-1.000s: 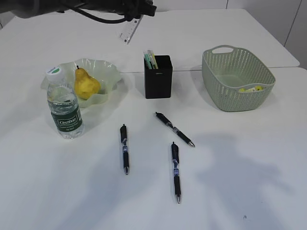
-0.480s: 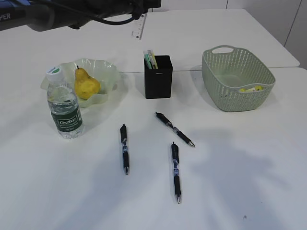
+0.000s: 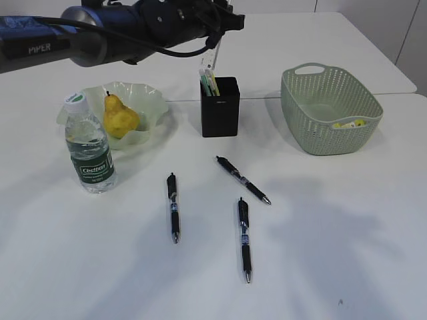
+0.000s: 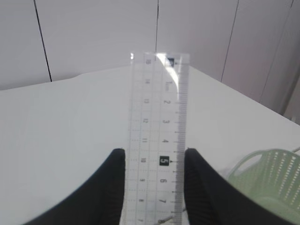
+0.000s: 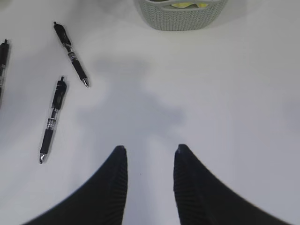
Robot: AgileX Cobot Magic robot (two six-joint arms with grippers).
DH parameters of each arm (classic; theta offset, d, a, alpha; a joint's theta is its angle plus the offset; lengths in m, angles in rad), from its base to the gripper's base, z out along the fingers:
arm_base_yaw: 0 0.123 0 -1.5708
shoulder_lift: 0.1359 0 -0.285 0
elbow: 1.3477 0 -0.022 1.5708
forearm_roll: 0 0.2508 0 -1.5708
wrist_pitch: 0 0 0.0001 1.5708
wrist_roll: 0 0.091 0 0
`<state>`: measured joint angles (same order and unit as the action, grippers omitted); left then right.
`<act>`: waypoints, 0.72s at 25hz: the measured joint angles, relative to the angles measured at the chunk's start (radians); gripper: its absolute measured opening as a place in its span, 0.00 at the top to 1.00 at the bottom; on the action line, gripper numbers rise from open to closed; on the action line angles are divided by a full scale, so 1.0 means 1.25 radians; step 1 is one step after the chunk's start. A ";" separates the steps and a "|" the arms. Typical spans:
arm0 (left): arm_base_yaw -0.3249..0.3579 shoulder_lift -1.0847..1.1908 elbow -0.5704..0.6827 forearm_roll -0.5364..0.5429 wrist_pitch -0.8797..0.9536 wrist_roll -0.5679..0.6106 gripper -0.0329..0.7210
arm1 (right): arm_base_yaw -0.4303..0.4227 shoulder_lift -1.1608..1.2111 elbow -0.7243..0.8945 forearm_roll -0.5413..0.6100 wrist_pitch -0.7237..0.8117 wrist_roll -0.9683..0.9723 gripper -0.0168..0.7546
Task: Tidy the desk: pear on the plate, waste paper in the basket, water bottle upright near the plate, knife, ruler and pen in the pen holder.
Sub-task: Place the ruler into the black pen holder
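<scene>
Swinging rightward since a second ago, the left gripper (image 3: 215, 41) now holds the short transparent plastic ruler (image 3: 209, 59) directly above the matte black square pen holder (image 3: 220, 107). Left wrist view: black fingers (image 4: 110, 187) clamp the ruler (image 4: 158, 136). Right wrist view: the right gripper (image 5: 147, 157) hangs apart, empty, above the white table (image 5: 225, 103).
</scene>
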<state>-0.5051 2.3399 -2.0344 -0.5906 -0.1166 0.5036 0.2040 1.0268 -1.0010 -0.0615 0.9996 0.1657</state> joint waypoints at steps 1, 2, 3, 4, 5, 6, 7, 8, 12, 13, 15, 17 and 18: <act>-0.002 0.002 0.000 0.000 -0.006 0.000 0.60 | 0.000 0.000 0.000 0.000 0.000 0.000 0.62; -0.006 0.006 0.000 0.000 -0.012 0.000 0.60 | 0.000 0.000 0.000 0.000 0.000 0.000 0.62; -0.010 0.010 0.000 0.000 -0.022 0.000 0.60 | 0.000 0.000 0.000 -0.003 0.000 0.000 0.62; -0.011 0.013 0.000 0.000 -0.030 0.000 0.60 | 0.000 0.000 0.000 -0.006 0.000 0.000 0.62; -0.013 0.016 0.000 0.000 -0.036 0.000 0.60 | 0.000 0.000 0.000 -0.007 0.000 0.000 0.62; -0.015 0.017 0.000 -0.001 -0.040 0.000 0.60 | 0.000 0.000 0.000 -0.013 -0.002 0.000 0.62; -0.016 0.019 0.000 -0.001 -0.048 0.000 0.60 | 0.000 0.000 0.000 -0.018 -0.003 0.000 0.62; -0.017 0.021 0.000 -0.001 -0.053 -0.001 0.60 | 0.000 0.000 0.000 -0.021 -0.005 0.000 0.62; -0.020 0.030 0.000 0.031 -0.067 -0.020 0.60 | 0.000 0.000 0.001 -0.028 -0.013 0.000 0.62; -0.021 0.030 0.000 0.041 -0.069 -0.028 0.60 | 0.000 0.000 0.001 -0.028 -0.017 0.000 0.62; -0.023 0.030 0.000 0.058 -0.074 -0.035 0.60 | 0.000 0.000 0.002 -0.028 -0.021 0.000 0.62; -0.023 0.030 0.000 0.063 -0.075 -0.037 0.60 | 0.000 0.000 0.003 -0.028 -0.024 0.000 0.62; -0.023 0.031 0.000 0.064 -0.077 -0.038 0.60 | 0.000 0.000 0.003 -0.028 -0.024 0.000 0.62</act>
<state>-0.5338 2.3782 -2.0344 -0.5103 -0.2124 0.4561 0.2040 1.0268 -0.9973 -0.0961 0.9697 0.1657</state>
